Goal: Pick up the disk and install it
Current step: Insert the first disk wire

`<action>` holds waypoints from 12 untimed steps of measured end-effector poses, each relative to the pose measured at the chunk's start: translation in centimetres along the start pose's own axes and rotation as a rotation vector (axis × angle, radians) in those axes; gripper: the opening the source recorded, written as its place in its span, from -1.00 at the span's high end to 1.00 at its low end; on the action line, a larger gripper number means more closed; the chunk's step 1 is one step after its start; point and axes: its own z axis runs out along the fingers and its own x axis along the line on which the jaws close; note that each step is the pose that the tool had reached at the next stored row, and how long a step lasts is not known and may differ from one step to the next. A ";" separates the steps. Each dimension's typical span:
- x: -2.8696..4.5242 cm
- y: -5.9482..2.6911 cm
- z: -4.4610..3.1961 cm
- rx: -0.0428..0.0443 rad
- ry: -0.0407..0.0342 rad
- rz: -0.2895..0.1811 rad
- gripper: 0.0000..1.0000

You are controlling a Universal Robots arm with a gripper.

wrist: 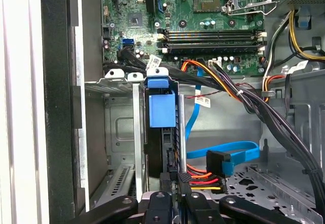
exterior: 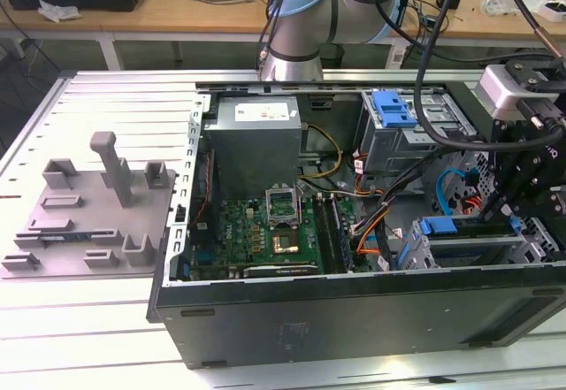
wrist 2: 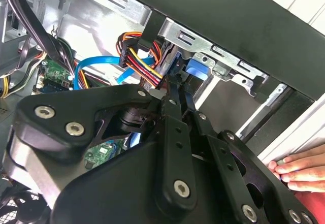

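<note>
The disk [wrist: 161,109] stands edge-on in the metal drive bay at the corner of the open computer case, its blue carrier tab facing the motherboard. In the exterior view the disk [exterior: 439,225] lies low in the bay at the case's right end, with the black gripper [exterior: 511,206] just above it. My gripper [wrist: 176,184] is nearly shut, its two fingertips close together right at the disk's near end, next to the power plug. In the second wrist view the gripper [wrist 2: 176,93] points at the blue tab of the disk [wrist 2: 197,70].
A thick black cable bundle [wrist: 254,104] and a blue data cable [wrist: 223,150] run beside the bay. A lone blue caddy [exterior: 393,107] sits in the upper cage. The grey power-supply box [exterior: 255,142] and motherboard [exterior: 283,231] lie further left. A person's hand [wrist 2: 299,169] rests on the table edge.
</note>
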 end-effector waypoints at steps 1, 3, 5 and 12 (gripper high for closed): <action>0.00 0.00 0.03 0.0000 0.0000 0.000 0.66; 0.00 0.00 0.10 0.0001 0.0001 0.000 0.66; 0.00 0.00 0.11 0.0000 0.0002 0.000 0.66; 0.00 0.00 0.12 0.0000 -0.0001 0.000 0.66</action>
